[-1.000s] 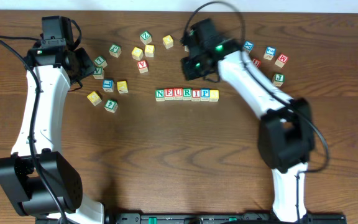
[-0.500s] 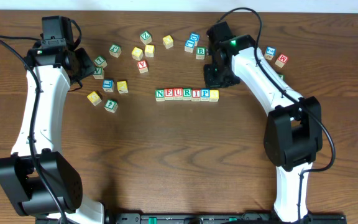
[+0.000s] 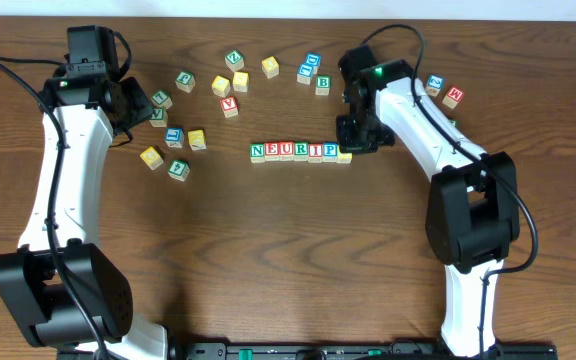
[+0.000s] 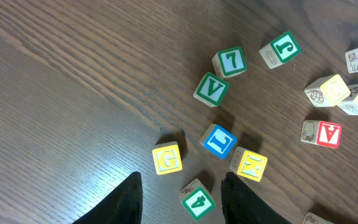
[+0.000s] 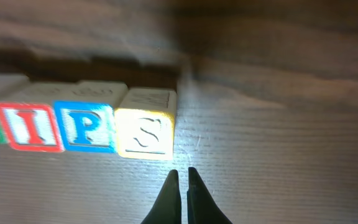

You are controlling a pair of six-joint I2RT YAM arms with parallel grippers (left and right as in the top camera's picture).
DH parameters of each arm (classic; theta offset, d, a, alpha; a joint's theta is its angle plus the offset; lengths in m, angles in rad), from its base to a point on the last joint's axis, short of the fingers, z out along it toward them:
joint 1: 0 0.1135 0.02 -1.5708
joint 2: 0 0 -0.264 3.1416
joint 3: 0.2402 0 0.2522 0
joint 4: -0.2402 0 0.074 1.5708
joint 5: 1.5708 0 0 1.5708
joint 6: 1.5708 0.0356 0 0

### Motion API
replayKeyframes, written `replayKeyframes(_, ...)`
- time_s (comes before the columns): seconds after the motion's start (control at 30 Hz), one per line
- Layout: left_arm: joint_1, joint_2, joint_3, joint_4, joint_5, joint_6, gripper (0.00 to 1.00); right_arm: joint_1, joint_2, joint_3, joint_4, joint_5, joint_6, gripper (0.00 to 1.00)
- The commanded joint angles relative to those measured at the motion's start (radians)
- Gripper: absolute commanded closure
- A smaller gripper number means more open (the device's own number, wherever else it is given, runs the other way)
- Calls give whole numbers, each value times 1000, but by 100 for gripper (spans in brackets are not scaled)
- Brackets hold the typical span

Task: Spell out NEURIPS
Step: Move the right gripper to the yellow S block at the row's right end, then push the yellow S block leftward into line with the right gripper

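You're at a robot lab bench: a left arm (image 3: 63,190) and a right arm (image 3: 418,125), both white and black, rise from a black rail (image 3: 318,350) at the near edge of a dark wood-grain table (image 3: 288,250), black cables (image 3: 3,65) looping off them. On it lie small lettered wooden cubes (image 3: 230,105), some scattered, seven lined up in a row (image 3: 300,151).

A dark brown wooden table (image 3: 288,250) fills every view, its grain running side to side from overhead. A pale strip (image 3: 218,8) borders its far edge, a black rail (image 3: 298,350) its near edge. Light glares off the wood in both wrist views
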Motion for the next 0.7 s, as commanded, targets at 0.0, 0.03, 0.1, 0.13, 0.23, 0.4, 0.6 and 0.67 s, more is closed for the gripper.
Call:
replayKeyframes(0.0,4,1,0,-6,-13,20,59,16,10,-51,14,-21,-23,99)
replayKeyframes(0.03,4,1,0,-6,-13,20,59,18,10,-63,24,-21,-23,99)
replayKeyframes(0.1,4,1,0,-6,-13,20,59,18,10,-83,37,-22,-23,99)
replayKeyframes(0.13,4,1,0,-6,-13,20,59,18,10,-89,38,-24,-23,99)
replayKeyframes(0.23,4,1,0,-6,-13,20,59,20,10,-92,40,-24,-23,99)
replayKeyframes(0.4,4,1,0,-6,-13,20,59,26,10,-94,63,-24,-23,99)
replayKeyframes(0.6,4,1,0,-6,-13,20,59,35,11,-98,98,-24,-23,99)
replayKeyframes(0.67,4,1,0,-6,-13,20,59,36,11,-98,104,-24,-23,99)
